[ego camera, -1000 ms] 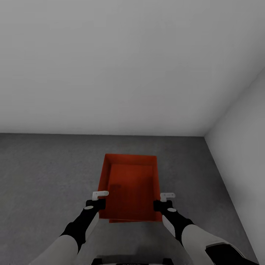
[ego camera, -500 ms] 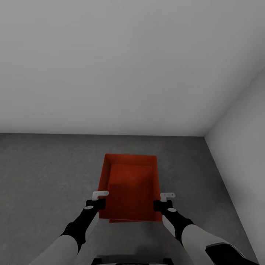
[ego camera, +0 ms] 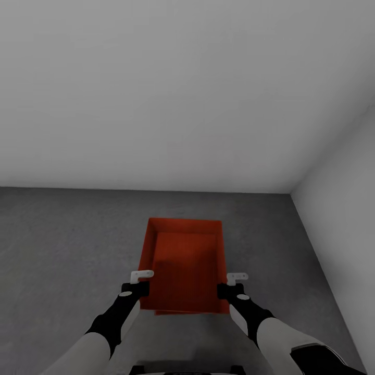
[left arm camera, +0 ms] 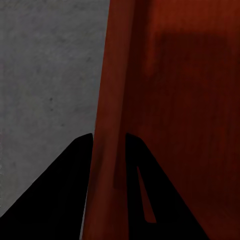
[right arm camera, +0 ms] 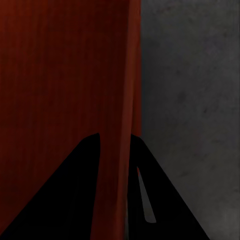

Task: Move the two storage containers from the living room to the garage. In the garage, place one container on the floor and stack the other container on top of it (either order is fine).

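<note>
Nearest first: both arms are reaching forward from the bottom of the head view, white forearms giving way to black wrists. The left gripper [ego camera: 139,281] is sitting low and left of centre, the right gripper [ego camera: 230,284] low and right of centre.

Between them, an orange-red storage container [ego camera: 183,263] is filling the lower middle of the head frame, open top facing up, ribbed inside showing. Each gripper is meeting one long side wall near the container's near end.

Left wrist view: the left gripper [left arm camera: 107,145] is pinching the container's thin wall [left arm camera: 112,75], one dark finger [left arm camera: 65,190] on the outer side, the other on the inner side, the wall running straight up between them. Jaws are narrow, closed onto the wall.

Right wrist view: same picture mirrored. The right gripper [right arm camera: 115,142] is clamping the opposite wall [right arm camera: 131,65], one finger [right arm camera: 60,190] inside the bin, the other outside. Narrow, holding.

Under and around the container, the floor [ego camera: 67,245] is showing dark grey and speckled. Whether the bin is resting on it or hanging just above, cannot tell.

Farther off, the floor is ending at a plain pale grey wall [ego camera: 172,94] across the upper half of the frame. A second pale wall [ego camera: 349,219] is meeting it in a corner at upper right and running down the right edge.
</note>
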Motion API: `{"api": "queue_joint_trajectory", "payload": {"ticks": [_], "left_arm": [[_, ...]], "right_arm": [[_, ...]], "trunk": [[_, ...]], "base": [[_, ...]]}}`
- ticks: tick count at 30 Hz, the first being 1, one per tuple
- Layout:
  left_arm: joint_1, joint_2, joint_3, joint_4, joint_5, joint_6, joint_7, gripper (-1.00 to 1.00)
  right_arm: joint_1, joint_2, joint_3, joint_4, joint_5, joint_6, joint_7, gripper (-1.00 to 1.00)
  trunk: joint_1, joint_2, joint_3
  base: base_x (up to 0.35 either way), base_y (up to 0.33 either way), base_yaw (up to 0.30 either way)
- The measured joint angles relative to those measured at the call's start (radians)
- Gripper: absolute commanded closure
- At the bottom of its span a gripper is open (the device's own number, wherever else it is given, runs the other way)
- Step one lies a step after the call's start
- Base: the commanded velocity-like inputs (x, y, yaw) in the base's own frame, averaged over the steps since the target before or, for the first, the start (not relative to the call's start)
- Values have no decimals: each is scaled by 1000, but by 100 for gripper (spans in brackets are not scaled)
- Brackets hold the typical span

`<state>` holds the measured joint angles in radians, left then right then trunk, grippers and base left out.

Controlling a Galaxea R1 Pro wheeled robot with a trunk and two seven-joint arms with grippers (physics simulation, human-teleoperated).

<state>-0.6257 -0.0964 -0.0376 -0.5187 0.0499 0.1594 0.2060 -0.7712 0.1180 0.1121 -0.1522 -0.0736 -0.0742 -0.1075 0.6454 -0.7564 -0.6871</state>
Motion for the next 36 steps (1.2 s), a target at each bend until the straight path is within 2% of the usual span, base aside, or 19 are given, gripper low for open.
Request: {"api": "queue_joint_trajectory", "payload": {"ticks": [6,15,23,36], "left_arm": [[0,0,-1,0,1,0,1,100],[0,0,0,-1,-2,0,0,100],[0,0,0,-1,-1,-1,0,100],[0,0,0,4,2,0,0,100]], "right_arm": [[0,0,0,0,0,1,0,100],[0,0,0,1,-1,-2,0,100],[0,0,-1,1,0,-3,0,100],[0,0,2,1,-1,3,-1,100]], "trunk": [[0,0,0],[0,0,0],[0,0,0],[0,0,0]], "base": [[0,0,207],[0,0,28],[0,0,166],[0,-35,21]]}}
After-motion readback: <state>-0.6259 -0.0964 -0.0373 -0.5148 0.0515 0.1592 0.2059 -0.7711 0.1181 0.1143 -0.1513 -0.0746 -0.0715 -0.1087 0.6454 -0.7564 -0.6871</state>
